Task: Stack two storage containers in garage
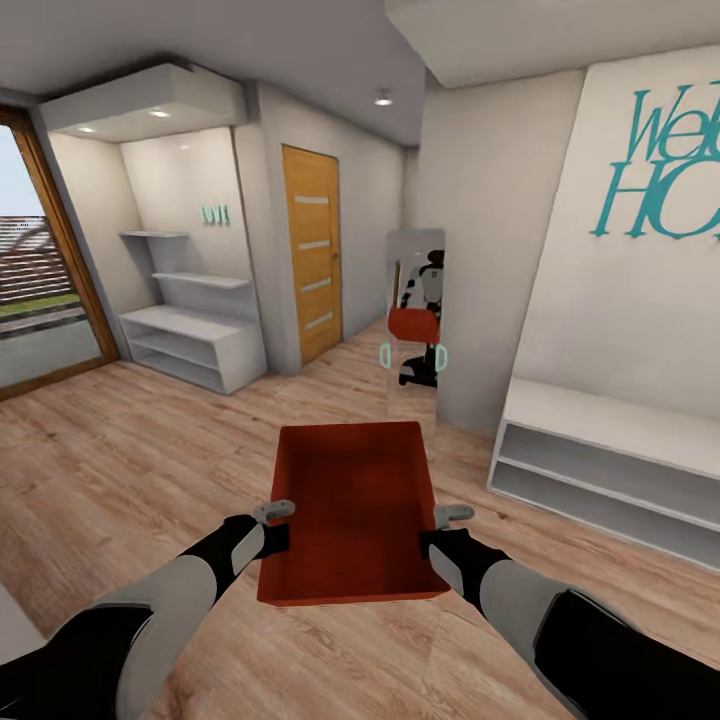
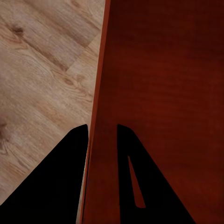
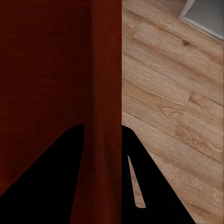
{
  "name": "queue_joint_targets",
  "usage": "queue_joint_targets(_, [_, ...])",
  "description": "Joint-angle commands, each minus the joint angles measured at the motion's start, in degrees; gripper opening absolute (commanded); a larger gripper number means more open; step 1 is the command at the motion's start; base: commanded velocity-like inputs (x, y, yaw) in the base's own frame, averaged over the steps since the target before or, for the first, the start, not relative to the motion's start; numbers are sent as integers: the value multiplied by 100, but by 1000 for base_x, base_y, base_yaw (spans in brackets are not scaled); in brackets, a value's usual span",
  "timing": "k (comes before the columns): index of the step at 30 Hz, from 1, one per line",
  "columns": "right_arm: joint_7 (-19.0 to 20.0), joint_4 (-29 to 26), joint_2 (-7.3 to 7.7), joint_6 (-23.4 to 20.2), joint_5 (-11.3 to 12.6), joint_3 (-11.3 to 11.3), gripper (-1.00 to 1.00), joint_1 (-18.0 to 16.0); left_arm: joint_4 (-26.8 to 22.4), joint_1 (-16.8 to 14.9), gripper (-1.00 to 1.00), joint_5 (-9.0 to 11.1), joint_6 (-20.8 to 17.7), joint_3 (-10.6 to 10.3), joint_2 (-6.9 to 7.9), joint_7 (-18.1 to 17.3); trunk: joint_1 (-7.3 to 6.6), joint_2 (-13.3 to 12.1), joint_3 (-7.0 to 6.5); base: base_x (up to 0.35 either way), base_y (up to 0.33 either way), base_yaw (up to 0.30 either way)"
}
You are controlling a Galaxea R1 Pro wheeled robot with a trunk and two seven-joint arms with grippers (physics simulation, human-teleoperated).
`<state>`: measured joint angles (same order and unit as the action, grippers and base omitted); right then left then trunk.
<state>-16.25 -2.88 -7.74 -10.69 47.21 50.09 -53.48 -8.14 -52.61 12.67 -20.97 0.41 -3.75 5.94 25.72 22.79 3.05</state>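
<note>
I hold one orange-red open-top storage container point(image 1: 352, 510) level in front of me above a light wood plank floor. My left gripper point(image 1: 277, 525) is shut on its left wall, and my right gripper point(image 1: 443, 530) is shut on its right wall. In the left wrist view the dark fingers point(image 2: 70, 158) straddle the container's wall point(image 2: 100, 116), one inside and one outside. The right wrist view shows the same: a black finger point(image 3: 135, 154) on each side of the container's wall point(image 3: 106, 84). The container's inside looks empty.
A tall mirror point(image 1: 415, 330) leans ahead, reflecting me and the bin. A wooden slatted door point(image 1: 311, 252) stands beyond at the left. White shelving point(image 1: 195, 340) fills the far left corner, a low white bench shelf point(image 1: 600, 460) lines the right wall, and a glass door point(image 1: 40, 270) is at far left.
</note>
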Motion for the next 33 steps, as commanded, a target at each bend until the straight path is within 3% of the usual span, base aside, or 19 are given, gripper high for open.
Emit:
queue_joint_targets(1, [-19, -37, -5, -39, 43, 71, -100, -4, -12, -3, -100, -89, -39, 100, -3, 57, 7, 13, 13, 323, 0, 0])
queue_joint_targets(17, [-19, -37, -8, -39, 43, 71, -100, -4, -12, -3, -100, -89, -39, 100, -3, 57, 7, 13, 13, 323, 0, 5])
queue_joint_targets(33, [-19, -37, 1, -30, 43, 71, -100, -4, -12, -3, -100, -89, -39, 100, -3, 57, 7, 13, 13, 323, 0, 255])
